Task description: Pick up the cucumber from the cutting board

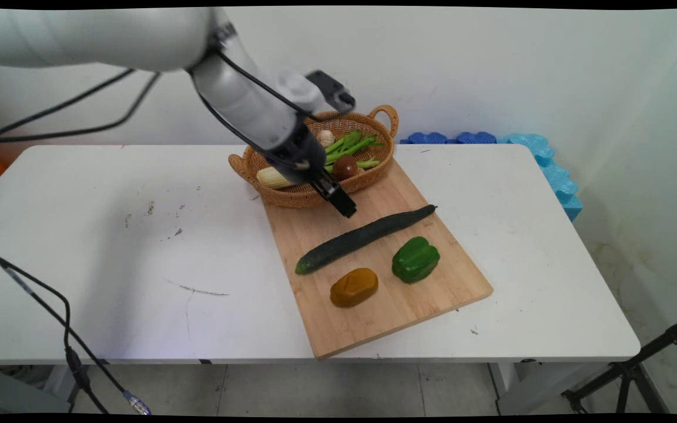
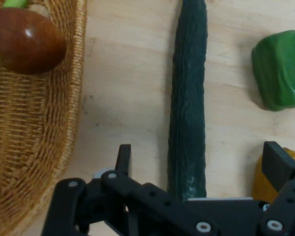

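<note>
On the white surface (image 1: 109, 247), a bamboo cutting board (image 1: 374, 317) holds an ochre potato-like lump (image 1: 354, 286), a green bell pepper (image 1: 415, 259) and a long dark cucumber (image 1: 362, 238), over which the black pincer (image 1: 343, 207) hovers released, straddling it, before the woven wicker basket (image 1: 291, 194) of vegetables.

Dark green cucumber (image 1: 365, 237) diagonal on cutting board (image 1: 432, 294)

The main view looks down from above the table's near side toward the wall. The hand view looks close down along the black gripper (image 2: 199, 162). Both share the long dark green cucumber (image 1: 362, 238) (image 2: 189, 103) on the bamboo cutting board (image 1: 374, 317) (image 2: 132, 98) and the woven wicker basket (image 1: 291, 197) (image 2: 34, 147).
</note>
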`<state>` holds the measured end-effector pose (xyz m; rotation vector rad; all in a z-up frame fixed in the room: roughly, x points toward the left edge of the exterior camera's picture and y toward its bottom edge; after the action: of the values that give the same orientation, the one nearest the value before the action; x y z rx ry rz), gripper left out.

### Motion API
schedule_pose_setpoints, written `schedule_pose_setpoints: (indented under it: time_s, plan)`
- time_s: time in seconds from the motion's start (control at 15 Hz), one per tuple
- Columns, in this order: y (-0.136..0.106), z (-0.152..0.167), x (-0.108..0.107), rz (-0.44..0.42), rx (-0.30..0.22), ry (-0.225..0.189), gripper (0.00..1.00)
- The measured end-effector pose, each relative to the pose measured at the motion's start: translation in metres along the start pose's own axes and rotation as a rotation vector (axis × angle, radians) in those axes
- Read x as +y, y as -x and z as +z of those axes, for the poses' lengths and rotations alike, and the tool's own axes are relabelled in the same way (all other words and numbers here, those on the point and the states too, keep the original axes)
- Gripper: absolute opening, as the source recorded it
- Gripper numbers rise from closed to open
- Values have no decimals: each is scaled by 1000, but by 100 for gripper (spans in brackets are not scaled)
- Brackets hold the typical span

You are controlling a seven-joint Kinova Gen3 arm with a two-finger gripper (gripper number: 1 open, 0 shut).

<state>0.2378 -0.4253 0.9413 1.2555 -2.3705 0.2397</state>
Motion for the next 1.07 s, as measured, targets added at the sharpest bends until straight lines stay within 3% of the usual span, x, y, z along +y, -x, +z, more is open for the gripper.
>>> schedule_pose_setpoints:
  time_s: [0.53,1.07]
  plan:
    - [-9,73,6,-26,-67,-11,100]
    - [-8,109,9,-23,-102,-14,100]
